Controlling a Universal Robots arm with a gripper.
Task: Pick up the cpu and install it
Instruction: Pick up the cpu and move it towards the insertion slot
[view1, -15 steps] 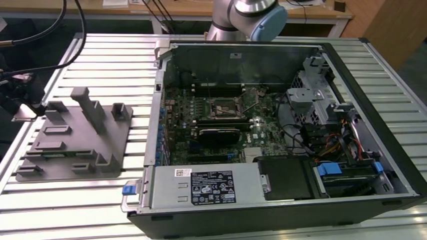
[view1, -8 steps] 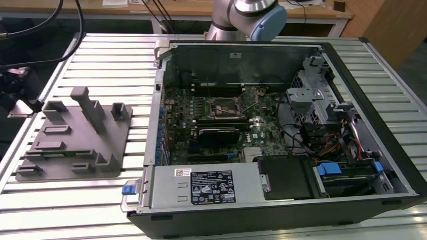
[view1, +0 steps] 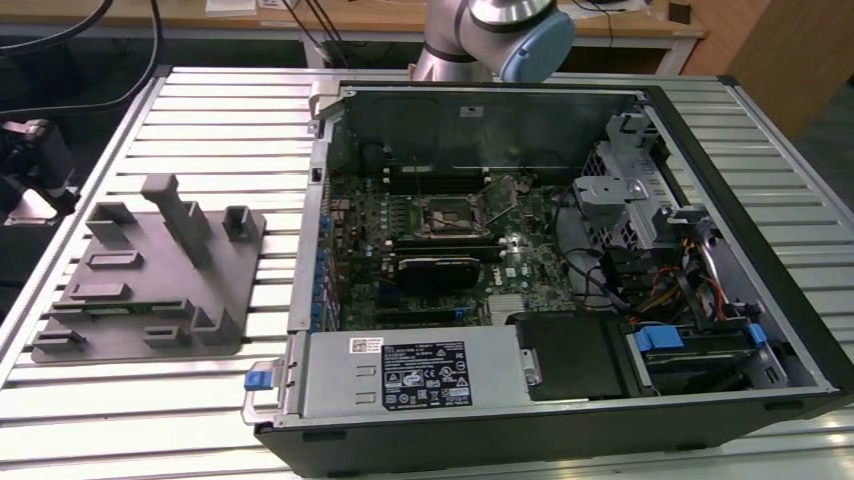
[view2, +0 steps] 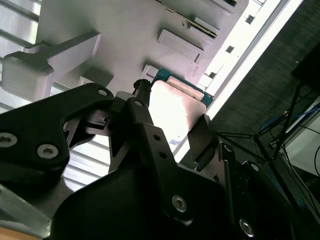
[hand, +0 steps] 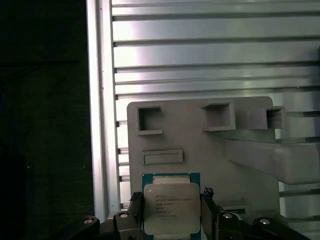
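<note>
The ribbed metal worktop (view1: 200, 110) carries a grey fixture (view1: 147, 290), a moulded plate with posts and shallow pockets. An open computer case (view1: 561, 440) lies just beside the fixture, on the exterior view's right. The arm (view1: 501, 25) rises beyond the case, on the side away from the exterior camera. Inside the case, well apart from the fixture, lies the motherboard (view1: 521, 265) with its dark, metal-framed socket (view1: 447, 213). From here I cannot tell whether that frame stands open.

In the first wrist view the gripper (hand: 171, 196) is pinching the cpu (hand: 171, 212), with one of its fingers (hand: 207, 200) on each of two opposite edges. The silvery lid faces up with the greenish rim around it. The cpu appears to hang above the fixture near one edge of it, clear of the pockets. It looks picked up but is nowhere near the socket.

The hold is only on thin edges, so a small slip could tilt or drop the chip. If the chip reached the socket skewed or turned the wrong way, it could bend the contacts. The case walls and cables beside the socket leave little room for the gripper.

The cpu lid bears several lines of dark print. A white label (view1: 366, 345) and a black one (view1: 427, 375) sit on the case's metal power supply, at the corner nearest the fixture.
</note>
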